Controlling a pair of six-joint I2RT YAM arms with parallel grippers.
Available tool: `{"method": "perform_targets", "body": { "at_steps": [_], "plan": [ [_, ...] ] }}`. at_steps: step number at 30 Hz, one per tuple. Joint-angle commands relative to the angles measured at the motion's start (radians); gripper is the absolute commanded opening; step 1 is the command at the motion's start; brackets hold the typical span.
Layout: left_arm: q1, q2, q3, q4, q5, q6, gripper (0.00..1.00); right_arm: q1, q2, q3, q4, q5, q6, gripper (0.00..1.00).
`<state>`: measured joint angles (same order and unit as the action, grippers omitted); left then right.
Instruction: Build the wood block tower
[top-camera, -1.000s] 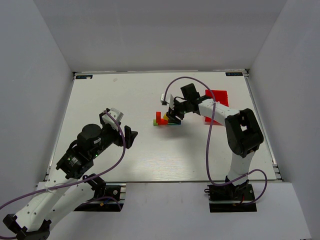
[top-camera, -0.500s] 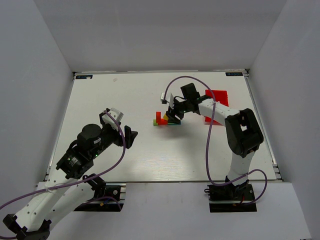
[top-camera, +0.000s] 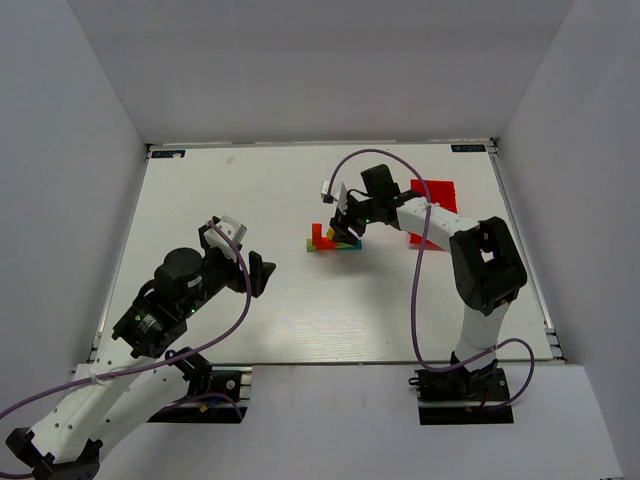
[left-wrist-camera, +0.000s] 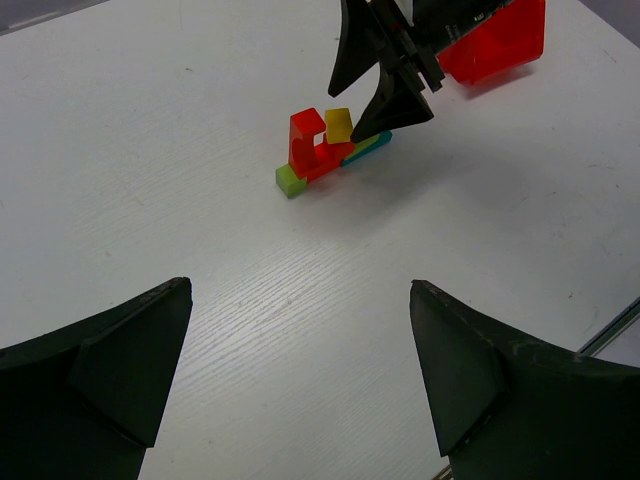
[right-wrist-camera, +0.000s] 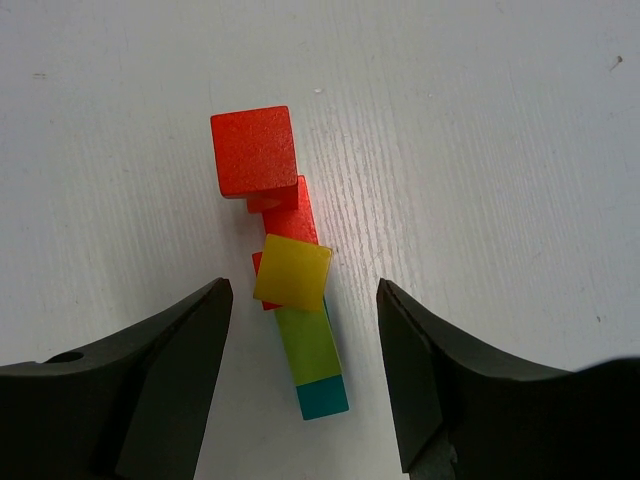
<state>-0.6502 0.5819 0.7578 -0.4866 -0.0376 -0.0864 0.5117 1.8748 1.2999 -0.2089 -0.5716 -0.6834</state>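
The wood block tower (top-camera: 328, 240) stands mid-table as a low stack. In the right wrist view a yellow cube (right-wrist-camera: 292, 272) sits askew on a red block beside a green bar (right-wrist-camera: 308, 345), which lies on a teal bar (right-wrist-camera: 324, 398). Red pieces (right-wrist-camera: 254, 150) stand just beyond them. My right gripper (right-wrist-camera: 305, 300) is open and empty, hovering over the stack with one finger on each side of the yellow cube and touching nothing. It also shows in the top view (top-camera: 347, 228). My left gripper (left-wrist-camera: 300, 290) is open and empty, well short of the stack (left-wrist-camera: 325, 150).
A large red plastic bin (top-camera: 436, 205) stands right of the stack, behind the right arm, and shows in the left wrist view (left-wrist-camera: 495, 40). White walls enclose the table on three sides.
The right gripper has shifted very slightly over the stack. The blocks and the left arm have not moved.
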Motion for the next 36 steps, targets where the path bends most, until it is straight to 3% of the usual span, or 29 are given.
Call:
{"method": "perform_targets", "body": {
  "at_steps": [1, 36],
  "plan": [
    [0.003, -0.001, 0.008, -0.003, -0.004, -0.004, 1.0, 0.002, 0.006, 0.007, 0.04, -0.001, 0.021, 0.66],
    [0.003, -0.001, 0.008, -0.003, -0.004, -0.013, 1.0, -0.004, 0.0, 0.001, 0.032, 0.019, -0.001, 0.63]
  ]
}}
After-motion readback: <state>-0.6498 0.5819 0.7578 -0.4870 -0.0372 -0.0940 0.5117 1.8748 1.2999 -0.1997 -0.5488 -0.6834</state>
